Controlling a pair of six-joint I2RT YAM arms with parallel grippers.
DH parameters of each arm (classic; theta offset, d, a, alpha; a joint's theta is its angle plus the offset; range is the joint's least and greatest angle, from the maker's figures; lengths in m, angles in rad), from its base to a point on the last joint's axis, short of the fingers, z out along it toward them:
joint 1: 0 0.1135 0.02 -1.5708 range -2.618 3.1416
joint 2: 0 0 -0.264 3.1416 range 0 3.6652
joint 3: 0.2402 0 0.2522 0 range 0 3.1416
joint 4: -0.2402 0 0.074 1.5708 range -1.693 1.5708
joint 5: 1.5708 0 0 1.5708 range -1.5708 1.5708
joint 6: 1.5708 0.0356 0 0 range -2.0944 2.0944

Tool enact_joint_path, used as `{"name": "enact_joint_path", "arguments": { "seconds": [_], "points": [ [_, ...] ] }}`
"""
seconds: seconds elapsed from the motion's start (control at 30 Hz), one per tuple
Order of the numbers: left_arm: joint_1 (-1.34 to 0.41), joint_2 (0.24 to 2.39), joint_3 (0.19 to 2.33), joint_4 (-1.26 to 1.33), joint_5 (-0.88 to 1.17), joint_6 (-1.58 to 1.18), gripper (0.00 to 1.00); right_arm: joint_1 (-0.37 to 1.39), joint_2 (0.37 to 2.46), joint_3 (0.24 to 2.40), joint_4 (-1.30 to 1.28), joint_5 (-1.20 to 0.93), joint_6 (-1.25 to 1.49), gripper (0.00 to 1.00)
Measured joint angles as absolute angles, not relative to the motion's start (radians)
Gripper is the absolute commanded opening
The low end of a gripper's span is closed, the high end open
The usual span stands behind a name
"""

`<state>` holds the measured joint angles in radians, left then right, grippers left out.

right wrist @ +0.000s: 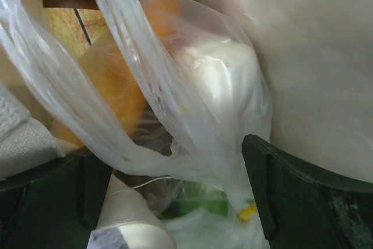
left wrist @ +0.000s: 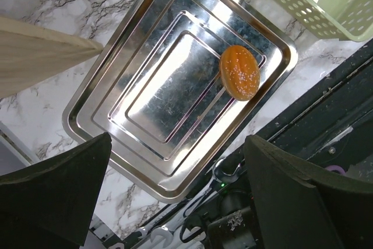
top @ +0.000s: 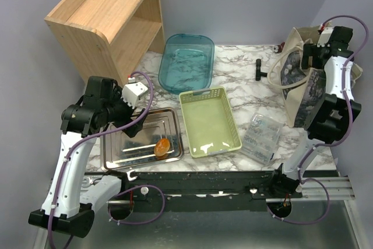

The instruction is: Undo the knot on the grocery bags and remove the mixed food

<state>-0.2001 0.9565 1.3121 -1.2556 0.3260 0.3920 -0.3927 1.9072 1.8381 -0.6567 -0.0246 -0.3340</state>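
Left arm: over the near left part of the table (top: 239, 68). Left gripper (left wrist: 178, 144) hangs above a steel tray (left wrist: 157, 91). Jaws released, spread wide, nothing between them.

Roll (left wrist: 239, 72): orange-brown, speckled top. Lies alone in the tray, at the tray's near right corner, the side towards the basket (top: 233, 126). Not touched by the gripper.

Basket: pale green, perforated walls, mid-table, just right of the tray.

Bin (top: 186, 62): blue, see-through, just beyond the basket towards the far edge.

Shelf (top: 105, 18): wooden, open-fronted, far left corner.

Box (top: 260, 138): clear plastic, near right, right of the basket and apart from it.

Small black T-shaped piece (top: 259, 69): on the table towards the far right corner, just left of the tote (top: 291, 74).

Tote: beige cloth with dark patterned panel, upright at the far right corner, mouth open. Right arm reaches over and down into it.

Right gripper (right wrist: 175, 155): inside the tote. Jaws released, set wide either side of the bag (right wrist: 192, 86); right finger looks close against the plastic, contact not certain.

Bag: thin, whitish, translucent, down in the tote, its plastic gathered into twisted bands crossing the view. Knot itself not made out. Through the film: orange pieces (right wrist: 111, 91) on the left, a white lump (right wrist: 221, 80) on the right, something green (right wrist: 204, 202) lower down. Shapes too blurred to name.
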Motion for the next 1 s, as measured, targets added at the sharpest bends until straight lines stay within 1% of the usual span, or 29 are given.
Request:
{"name": "enact_joint_path", "arguments": {
  "seconds": [0.03,0.1,0.13,0.17,0.2,0.23,0.3,0.33,0.5,0.73,1.0],
  "points": [
    [-0.205,0.962,1.315,-1.255,0.321,0.392,0.99,-0.393,1.931,1.847,-0.656,-0.021,-0.338,0.99],
    [-0.209,0.969,1.315,-1.255,0.31,0.392,0.99,-0.393,1.971,1.867,-0.661,-0.022,-0.348,0.95],
    [-0.212,0.972,1.315,-1.255,0.306,0.392,0.99,-0.393,1.986,1.884,-0.669,-0.022,-0.354,0.9],
    [-0.213,0.975,1.315,-1.254,0.302,0.392,0.99,-0.393,1.999,1.901,-0.68,-0.023,-0.361,0.8],
    [-0.215,0.976,1.315,-1.254,0.299,0.392,0.98,-0.394,2.009,1.917,-0.69,-0.025,-0.367,0.64],
    [-0.217,0.977,1.315,-1.253,0.296,0.392,0.99,-0.395,2.017,1.929,-0.698,-0.03,-0.373,0.51],
    [-0.218,0.978,1.315,-1.25,0.295,0.392,0.98,-0.402,2.032,1.946,-0.713,-0.038,-0.391,0.15],
    [-0.219,0.978,1.315,-1.249,0.294,0.391,0.99,-0.405,2.042,1.957,-0.722,-0.043,-0.394,0.02],
    [-0.224,0.986,1.315,-1.242,0.291,0.391,0.99,-0.414,2.051,1.991,-0.747,-0.057,-0.397,0.01],
    [-0.229,0.992,1.315,-1.225,0.292,0.381,0.99,-0.422,1.996,2.003,-0.77,-0.073,-0.4,0.01],
    [-0.233,0.919,1.274,-1.156,0.299,0.38,0.98,-0.445,1.959,2.149,-0.819,-0.111,-0.376,0.01]
  ]
}}
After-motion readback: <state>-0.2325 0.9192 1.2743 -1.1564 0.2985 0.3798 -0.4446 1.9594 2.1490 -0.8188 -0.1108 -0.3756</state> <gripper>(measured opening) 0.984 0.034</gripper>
